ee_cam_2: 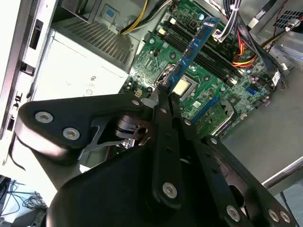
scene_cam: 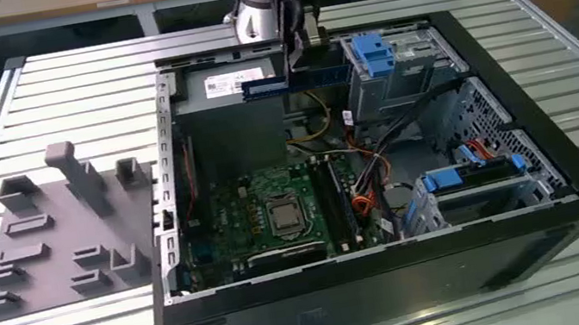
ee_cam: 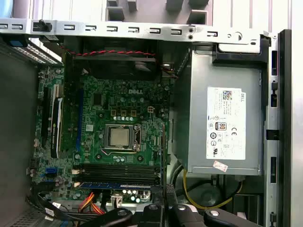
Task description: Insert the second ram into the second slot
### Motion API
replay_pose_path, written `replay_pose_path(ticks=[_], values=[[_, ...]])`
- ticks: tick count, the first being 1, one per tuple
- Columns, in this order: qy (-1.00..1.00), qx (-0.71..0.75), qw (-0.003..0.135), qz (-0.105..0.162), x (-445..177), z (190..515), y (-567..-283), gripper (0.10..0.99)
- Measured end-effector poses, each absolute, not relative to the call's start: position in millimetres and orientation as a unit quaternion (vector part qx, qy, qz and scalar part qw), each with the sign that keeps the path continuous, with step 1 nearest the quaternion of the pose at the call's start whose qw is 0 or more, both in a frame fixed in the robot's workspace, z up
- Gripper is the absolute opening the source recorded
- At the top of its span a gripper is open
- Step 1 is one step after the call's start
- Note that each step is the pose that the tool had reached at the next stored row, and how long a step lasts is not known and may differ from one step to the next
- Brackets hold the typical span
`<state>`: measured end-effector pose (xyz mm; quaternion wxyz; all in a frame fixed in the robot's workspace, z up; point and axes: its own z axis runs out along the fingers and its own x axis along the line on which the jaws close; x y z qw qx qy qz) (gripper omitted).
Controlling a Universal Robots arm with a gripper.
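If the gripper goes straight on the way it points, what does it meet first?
Likely the black memory slots, touched first by the blue memory stick in its jaws; depth is unclear.

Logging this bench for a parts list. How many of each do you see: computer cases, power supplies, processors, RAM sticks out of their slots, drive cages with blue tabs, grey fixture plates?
Computer case: 1
Power supply: 1
Processor: 1
RAM stick, held by the gripper: 1
Drive cages with blue tabs: 2
Grey fixture plate: 1
Total: 7

soft, even light — shallow shadows
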<state>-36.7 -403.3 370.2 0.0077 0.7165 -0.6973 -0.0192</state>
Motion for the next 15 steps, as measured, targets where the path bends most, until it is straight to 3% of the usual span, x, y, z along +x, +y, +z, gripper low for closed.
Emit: replay_pose_path(ticks=[15], values=[[-0.697,0.716,0.008,-0.019,-36.7,370.2,-404.4,0.137]])
